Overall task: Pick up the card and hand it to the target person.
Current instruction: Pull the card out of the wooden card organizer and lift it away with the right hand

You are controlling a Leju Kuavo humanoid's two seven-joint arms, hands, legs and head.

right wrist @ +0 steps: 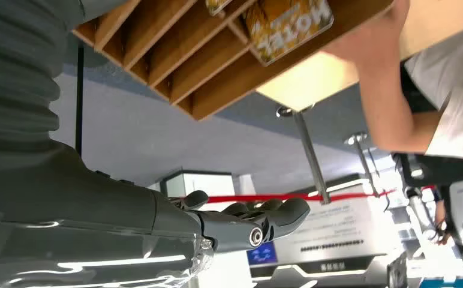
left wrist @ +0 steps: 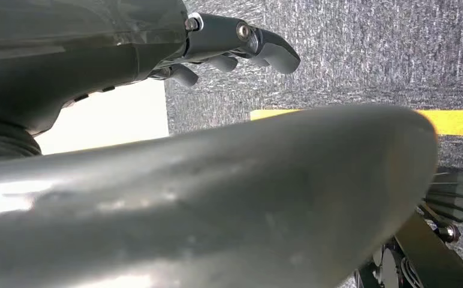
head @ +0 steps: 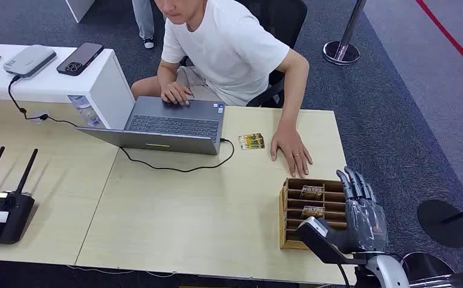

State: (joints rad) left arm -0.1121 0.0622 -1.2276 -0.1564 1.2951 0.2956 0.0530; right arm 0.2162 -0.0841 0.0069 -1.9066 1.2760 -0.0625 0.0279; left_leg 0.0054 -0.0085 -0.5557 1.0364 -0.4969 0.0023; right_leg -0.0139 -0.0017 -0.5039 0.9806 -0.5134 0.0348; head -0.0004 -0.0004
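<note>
Nearby, right hand [head: 361, 217] empty, fingers spread beside card rack [head: 292, 216], left hand [left wrist: 241, 45] seemingly empty, laptop [head: 169, 126] beyond.

Four cards [head: 251, 141], one rack [head: 284, 217], one laptop [head: 175, 125], one phone [head: 80, 58]

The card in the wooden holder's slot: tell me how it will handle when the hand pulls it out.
The card looks thin and flat, so probably light and fairly stiff. Its glossy printed face may be slippery to pinch. Standing in the wooden holder, little edge shows, so the right hand gets a narrow grip.
</note>
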